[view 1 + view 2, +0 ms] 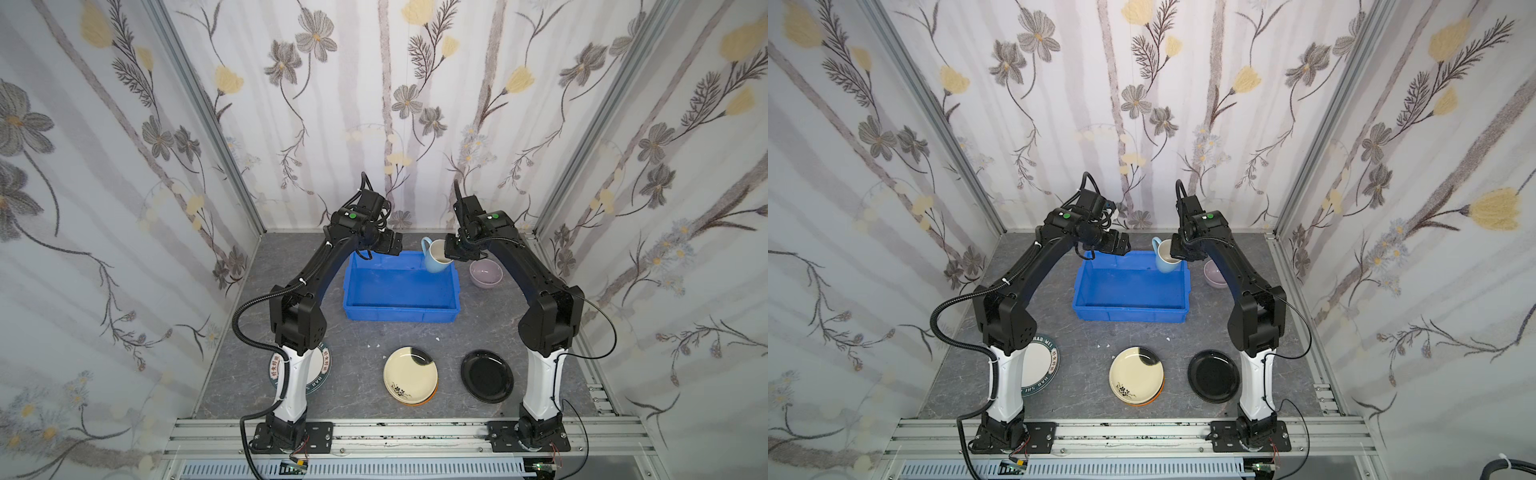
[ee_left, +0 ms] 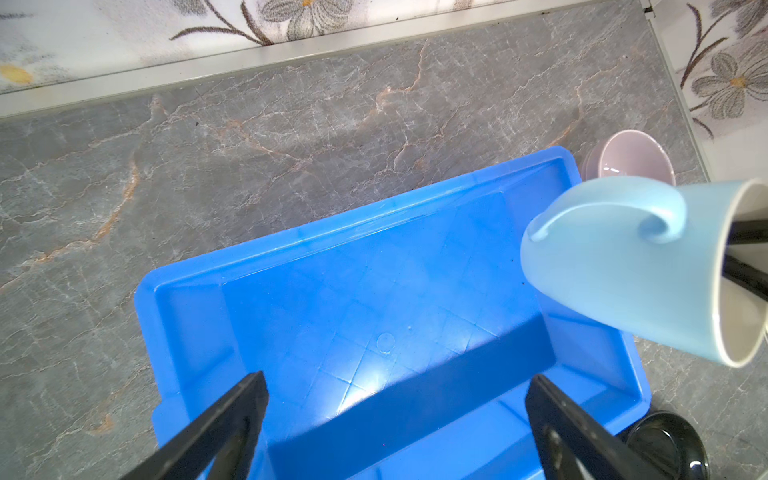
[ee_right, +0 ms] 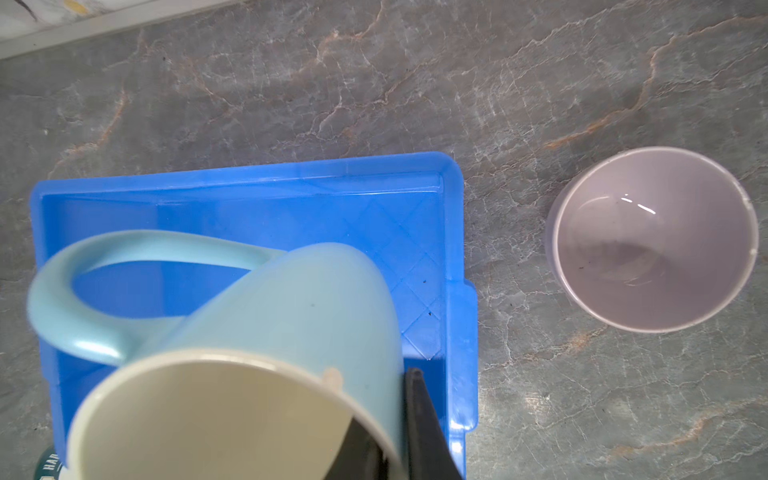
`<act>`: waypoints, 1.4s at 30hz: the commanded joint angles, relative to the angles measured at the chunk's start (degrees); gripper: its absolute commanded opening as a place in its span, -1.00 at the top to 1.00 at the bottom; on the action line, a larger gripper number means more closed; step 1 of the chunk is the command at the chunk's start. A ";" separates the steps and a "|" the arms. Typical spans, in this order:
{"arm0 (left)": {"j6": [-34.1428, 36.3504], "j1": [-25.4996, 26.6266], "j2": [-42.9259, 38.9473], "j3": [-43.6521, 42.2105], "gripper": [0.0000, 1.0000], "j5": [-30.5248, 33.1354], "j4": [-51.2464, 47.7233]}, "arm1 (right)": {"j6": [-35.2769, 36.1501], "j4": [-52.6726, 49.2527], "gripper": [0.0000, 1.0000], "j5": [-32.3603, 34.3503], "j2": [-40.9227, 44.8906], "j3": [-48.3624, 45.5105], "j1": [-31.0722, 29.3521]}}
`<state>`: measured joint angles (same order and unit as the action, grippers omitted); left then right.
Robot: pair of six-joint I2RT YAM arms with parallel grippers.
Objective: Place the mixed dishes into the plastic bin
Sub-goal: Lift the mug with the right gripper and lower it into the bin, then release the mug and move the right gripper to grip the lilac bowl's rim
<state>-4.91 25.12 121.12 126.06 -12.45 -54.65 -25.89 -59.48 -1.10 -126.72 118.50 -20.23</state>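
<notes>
Now the right gripper (image 3: pixel 390 432) clamps the light blue mug (image 3: pixel 291 307) by its wall, one jaw inside, one outside, tilted over the far right corner of the blue bin (image 1: pixel 399 309). The left gripper (image 2: pixel 397 386) gapes empty above the bin.

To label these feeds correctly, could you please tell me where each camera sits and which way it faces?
Top views: high on the robot's side, looking down and forward to the back wall; both whole arms flank the blue bin.
Left wrist: over the bin, looking down into it; the open left gripper and the right gripper's jaws show.
Right wrist: over the bin's corner, looking down past the light blue mug toward the lilac bowl; the right gripper pinches the mug's wall.
Shared: both wrist views show bin, mug and bowl.
</notes>
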 commanded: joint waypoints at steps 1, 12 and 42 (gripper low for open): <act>1.92 -0.74 -1.24 -0.29 -1.00 -2.40 1.22 | 0.06 1.74 0.76 1.32 -1.98 0.68 -0.07; 8.75 -0.95 -3.54 -2.04 -1.00 -17.31 -3.52 | -0.25 2.65 0.74 2.16 -8.22 2.62 0.18; 7.22 -0.78 -9.74 -11.65 -1.00 -19.45 -0.59 | 0.14 4.75 0.16 4.44 -0.77 4.11 3.35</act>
<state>2.70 24.29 111.15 112.99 -30.63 -56.16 -25.87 -56.42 1.65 -129.58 122.10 -17.69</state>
